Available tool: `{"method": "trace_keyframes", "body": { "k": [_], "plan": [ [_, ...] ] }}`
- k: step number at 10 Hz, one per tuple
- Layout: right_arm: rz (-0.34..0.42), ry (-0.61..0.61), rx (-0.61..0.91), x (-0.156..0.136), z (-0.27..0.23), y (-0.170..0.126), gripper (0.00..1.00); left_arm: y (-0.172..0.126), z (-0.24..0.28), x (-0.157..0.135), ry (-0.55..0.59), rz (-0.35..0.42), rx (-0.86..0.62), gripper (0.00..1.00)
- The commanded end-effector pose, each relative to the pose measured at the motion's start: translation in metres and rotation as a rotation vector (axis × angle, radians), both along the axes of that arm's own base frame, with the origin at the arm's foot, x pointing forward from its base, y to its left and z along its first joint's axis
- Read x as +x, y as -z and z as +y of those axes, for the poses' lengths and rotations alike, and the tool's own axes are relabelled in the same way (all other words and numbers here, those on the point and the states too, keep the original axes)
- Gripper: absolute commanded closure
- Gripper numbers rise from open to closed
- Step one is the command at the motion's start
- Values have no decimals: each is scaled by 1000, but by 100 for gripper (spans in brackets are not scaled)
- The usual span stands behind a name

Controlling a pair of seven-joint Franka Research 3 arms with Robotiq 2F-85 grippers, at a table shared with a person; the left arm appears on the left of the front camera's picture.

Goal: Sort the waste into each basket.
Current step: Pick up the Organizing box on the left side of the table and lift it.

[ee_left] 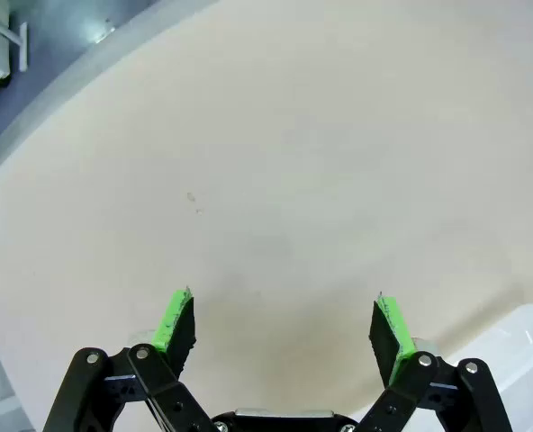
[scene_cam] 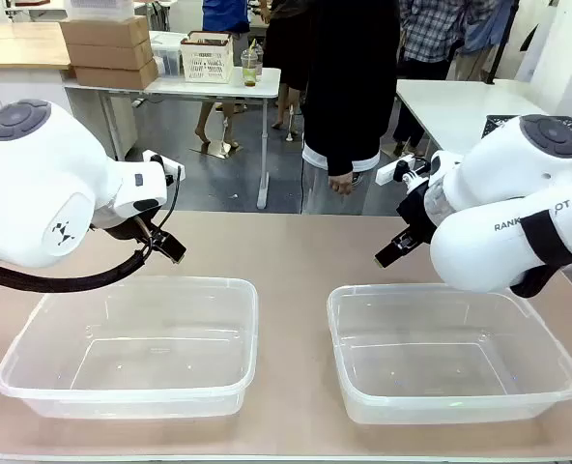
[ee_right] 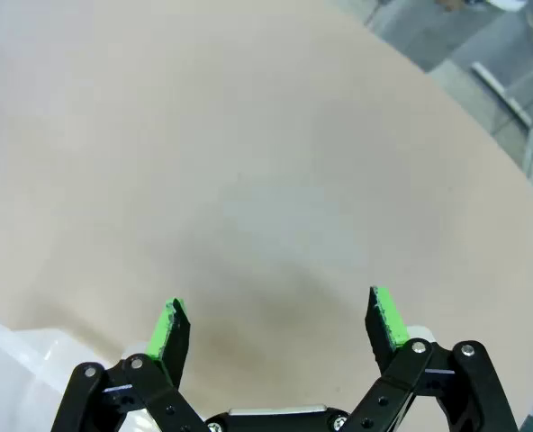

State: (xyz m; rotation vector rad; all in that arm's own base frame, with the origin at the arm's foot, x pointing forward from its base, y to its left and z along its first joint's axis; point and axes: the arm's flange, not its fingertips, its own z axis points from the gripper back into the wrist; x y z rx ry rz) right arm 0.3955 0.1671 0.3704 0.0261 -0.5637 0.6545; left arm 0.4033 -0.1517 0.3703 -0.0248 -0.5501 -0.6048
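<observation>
Front view shows two clear plastic tubs on a smooth, matte tan table (scene_cam: pixel 286 256), side by side and well apart. The left basket (scene_cam: pixel 249 319) sits near the table's front edge on the robot's left. The right basket (scene_cam: pixel 336 324) sits level with it on the robot's right. Both are rectangular with rounded corners, a rolled rim and glossy see-through walls, and the tan tabletop shows plainly through their floors. The left gripper (scene_cam: pixel 170 249) hangs just beyond the far rim of the left basket, its black fingers angled down toward the table. The right gripper (scene_cam: pixel 386 257) hangs just beyond the far left corner of the right basket, tilted the opposite way. Left wrist view has the left gripper (ee_left: pixel 284 315) with its jaws spread wide over bare tabletop, its green pads (ee_left: pixel 171 322) holding nothing, and a pale corner of the left basket (ee_left: pixel 529 335) at the lower right. Right wrist view has the right gripper (ee_right: pixel 275 315) likewise wide apart and holding nothing, with the right basket (ee_right: pixel 4 364) at the lower left. A person (scene_cam: pixel 349 87) in dark clothing stands at the far side, one hand (scene_cam: pixel 342 182) hanging near the table edge.
</observation>
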Motion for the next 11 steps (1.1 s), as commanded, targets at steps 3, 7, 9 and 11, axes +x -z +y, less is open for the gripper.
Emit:
{"method": "trace_keyframes", "body": {
  "k": [3,7,9,11],
  "plan": [
    [0,0,0,0,0,0,0,0,0,0,0,0,0,0],
    [0,0,0,0,0,0,0,0,0,0,0,0,0,0],
    [0,0,0,0,0,0,0,0,0,0,0,0,0,0],
    [0,0,-1,0,0,0,0,0,0,0,0,0,0,0]
  ]
}}
